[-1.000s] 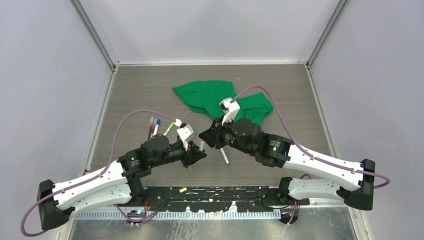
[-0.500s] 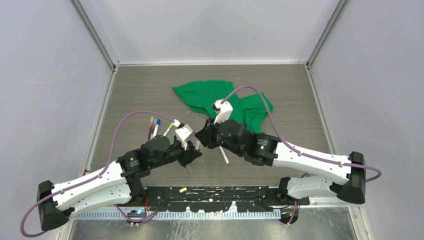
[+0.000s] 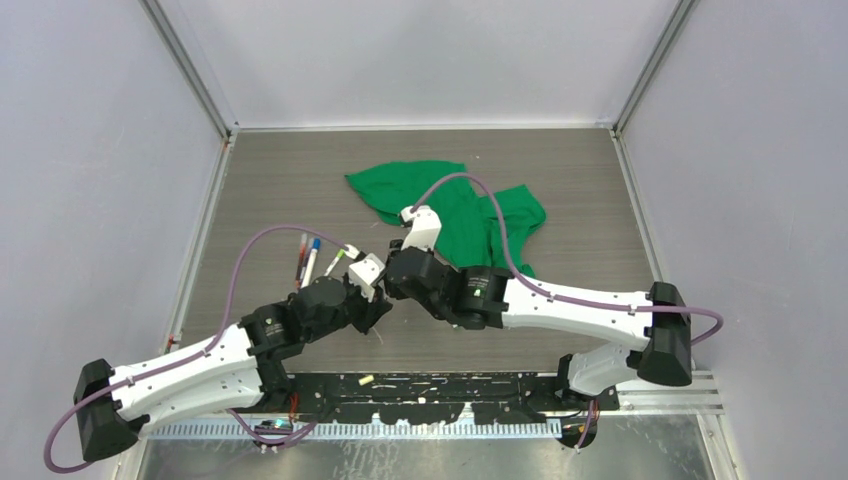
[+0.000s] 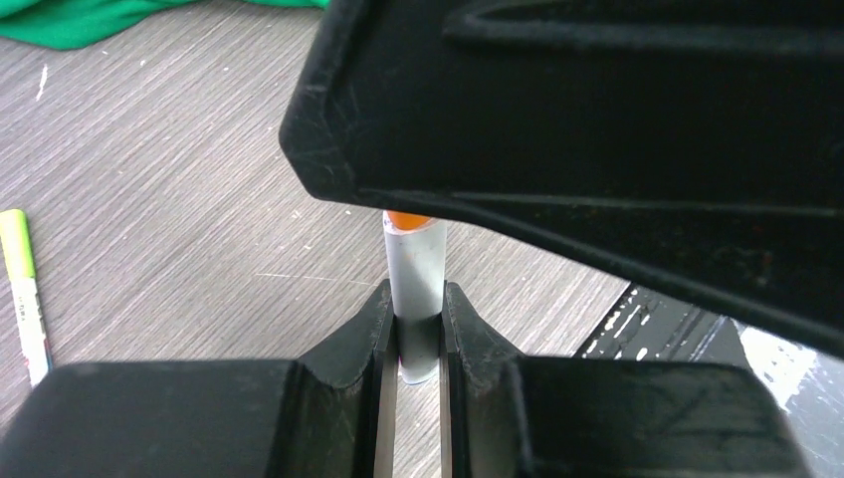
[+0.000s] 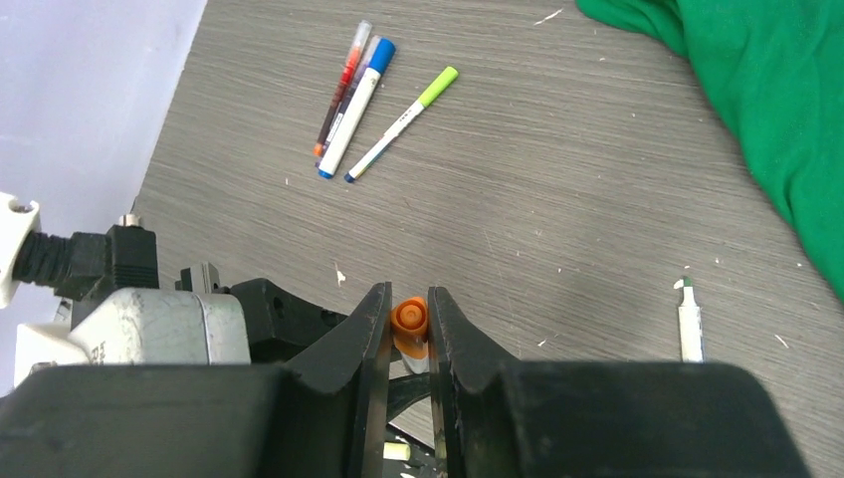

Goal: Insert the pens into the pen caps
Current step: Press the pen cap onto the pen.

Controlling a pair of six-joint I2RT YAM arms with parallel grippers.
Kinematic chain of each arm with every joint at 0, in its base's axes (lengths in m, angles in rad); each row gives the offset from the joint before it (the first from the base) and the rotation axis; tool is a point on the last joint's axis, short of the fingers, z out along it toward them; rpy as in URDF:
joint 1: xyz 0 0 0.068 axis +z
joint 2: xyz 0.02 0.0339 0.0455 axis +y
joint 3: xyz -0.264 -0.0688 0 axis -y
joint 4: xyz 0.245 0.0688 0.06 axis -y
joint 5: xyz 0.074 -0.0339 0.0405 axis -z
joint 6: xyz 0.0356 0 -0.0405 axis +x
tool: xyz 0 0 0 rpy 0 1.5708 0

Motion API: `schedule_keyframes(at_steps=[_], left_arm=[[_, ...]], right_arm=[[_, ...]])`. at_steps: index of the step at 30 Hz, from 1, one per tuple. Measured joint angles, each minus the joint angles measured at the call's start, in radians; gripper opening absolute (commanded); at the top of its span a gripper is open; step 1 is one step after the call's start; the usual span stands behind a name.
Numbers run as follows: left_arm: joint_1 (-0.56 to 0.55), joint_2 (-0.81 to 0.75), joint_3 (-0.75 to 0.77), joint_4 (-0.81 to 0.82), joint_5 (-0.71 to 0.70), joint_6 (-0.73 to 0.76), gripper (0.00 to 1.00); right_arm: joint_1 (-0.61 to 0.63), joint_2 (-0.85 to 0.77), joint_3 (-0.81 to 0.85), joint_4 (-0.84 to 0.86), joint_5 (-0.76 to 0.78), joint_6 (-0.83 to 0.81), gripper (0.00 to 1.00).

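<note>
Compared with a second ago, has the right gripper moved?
Yes, the right gripper shifted left, away from the green cloth, to meet the left gripper.

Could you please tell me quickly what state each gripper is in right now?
Left gripper: closed, holding a thin white pen barrel.
Right gripper: closed, holding a small orange plastic cap.
</note>
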Motion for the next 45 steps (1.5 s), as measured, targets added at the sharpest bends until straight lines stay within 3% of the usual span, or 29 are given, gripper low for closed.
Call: schedule_keyframes(at_steps=[25,45], left_arm=[[0.015,0.076,-0.044,0.064,-0.111,-0.002,0.00],[0.026,0.178,-0.075,0.057,-0.111,0.008,0.00]], right_arm=[[-0.031,0.113,0.037,-0.079,0.060,0.270,0.00],[-0.051,0.148,-0.167,0.144,0.041,0.320,0.00]])
